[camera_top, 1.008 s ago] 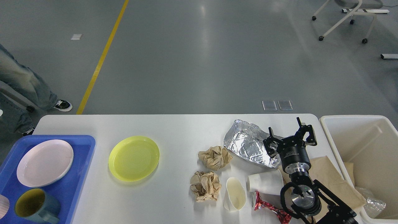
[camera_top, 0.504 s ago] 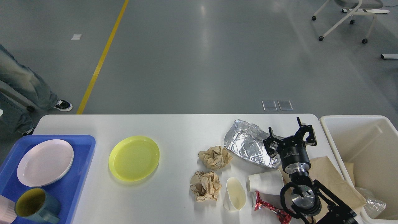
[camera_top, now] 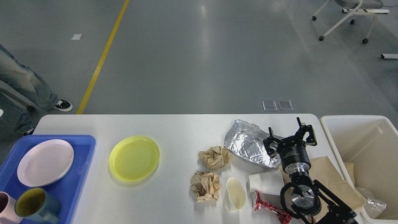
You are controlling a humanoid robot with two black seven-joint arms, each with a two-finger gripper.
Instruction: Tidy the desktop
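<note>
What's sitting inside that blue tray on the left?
Inside the blue tray lie a white plate and a blue-grey mug with a yellowish inside. A pinkish cup shows at the picture's edge. The tray floor beneath the plate is hidden.

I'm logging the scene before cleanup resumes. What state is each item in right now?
right gripper: jaws open, holding nothing, above the foil
foil tray: crushed, on the desktop
two brown paper balls: crumpled
two paper cups: tipped on their sides
red wrapper: twisted
yellow plate: upright, empty
white plate: empty, in the blue tray
teal mug: upright, in the tray
beige bin: open
</note>
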